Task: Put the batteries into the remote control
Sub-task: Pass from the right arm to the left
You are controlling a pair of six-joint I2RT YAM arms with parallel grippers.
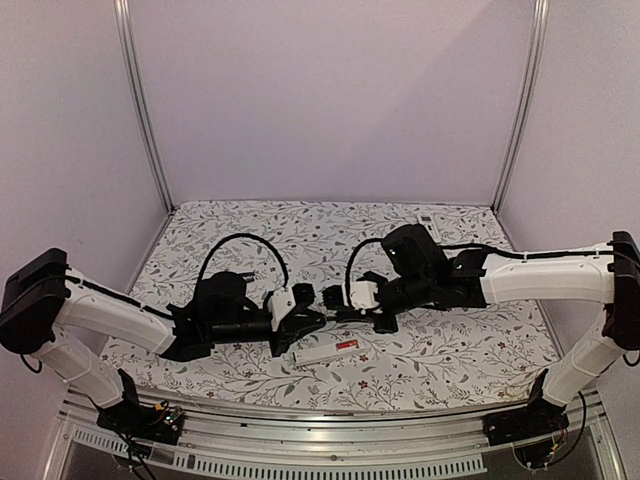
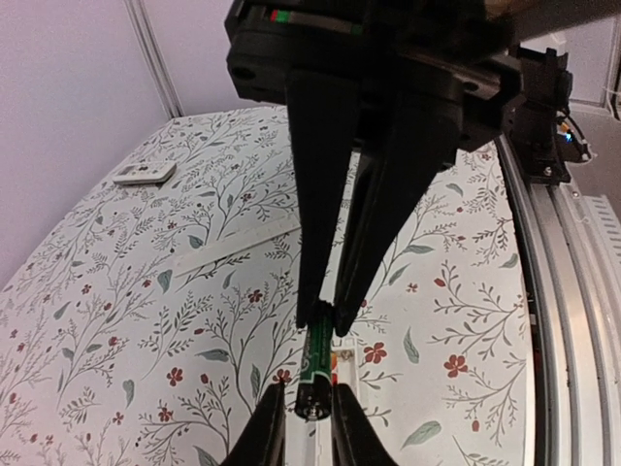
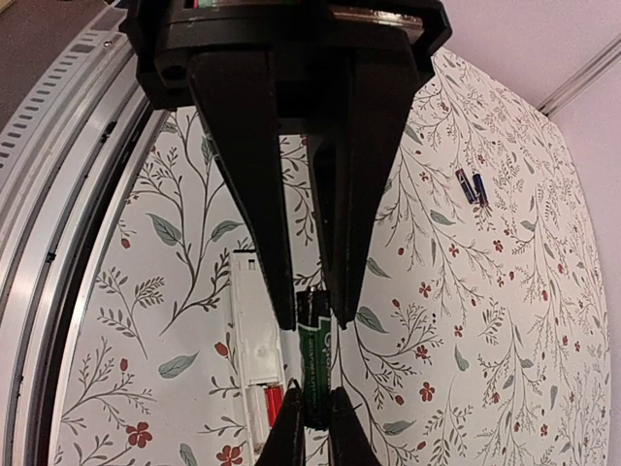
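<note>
where it shows, the green battery (image 3: 313,354) is cylindrical.

- Left arm (image 1: 100,320) reaches in low from its base, forearm pointing right toward the middle
- Right arm (image 1: 540,280) stretches left to meet it, the two tip to tip
- Left gripper (image 2: 325,316) has its fingers part open around one end of a battery (image 2: 316,364)
- Right gripper (image 3: 312,313) clamps the other end, jaws nearly together

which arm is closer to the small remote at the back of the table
Right. The right arm reaches across just in front of the remote; the left arm sits farther away, toward the near left.
</note>
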